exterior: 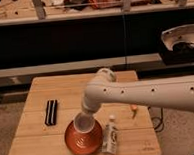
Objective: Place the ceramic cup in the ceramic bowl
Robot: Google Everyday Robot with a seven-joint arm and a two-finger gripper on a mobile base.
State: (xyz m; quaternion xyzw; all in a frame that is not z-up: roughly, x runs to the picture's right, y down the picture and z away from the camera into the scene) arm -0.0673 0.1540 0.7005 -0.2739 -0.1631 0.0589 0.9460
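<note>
The ceramic cup [82, 124], small, pale and round, hangs at the end of my arm, low over the back part of the ceramic bowl [80, 145]. The bowl is wide, orange-brown, with pale curved lines inside, and sits near the front edge of the wooden table [40, 146]. My gripper [86, 116] comes down from the right and is shut on the cup's rim. The arm's white wrist hides most of the fingers. I cannot tell whether the cup's base touches the bowl.
A white bottle [110, 136] lies just right of the bowl, nearly touching it. A black flat object [52, 112] lies on the table's left. A small orange item [134, 109] sits at the right. A dark shelf unit stands behind the table.
</note>
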